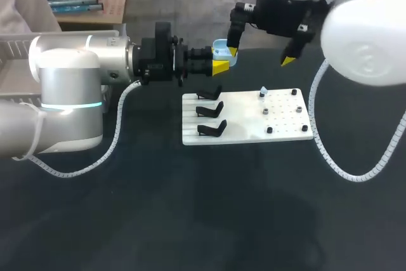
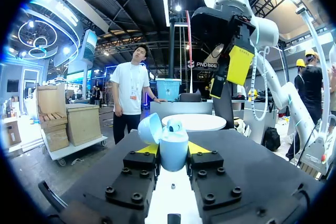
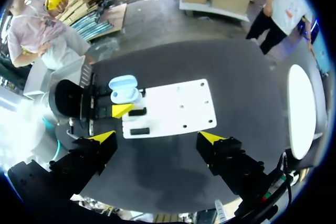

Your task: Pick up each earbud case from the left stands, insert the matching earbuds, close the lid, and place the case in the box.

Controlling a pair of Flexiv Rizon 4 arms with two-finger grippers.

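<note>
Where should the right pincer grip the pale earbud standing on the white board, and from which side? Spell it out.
Probably take the pale earbud by its upper end, coming straight down from above. It stands upright on the white board, so only its top is free, and the small dark pieces nearby sit apart, leaving room on both sides. The right pincer hangs open overhead.

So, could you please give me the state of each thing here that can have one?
earbud case: lid open, held off the stands.
left gripper: shut on the earbud case.
right gripper: open wide, holding nothing.
stands: all three empty.
</note>
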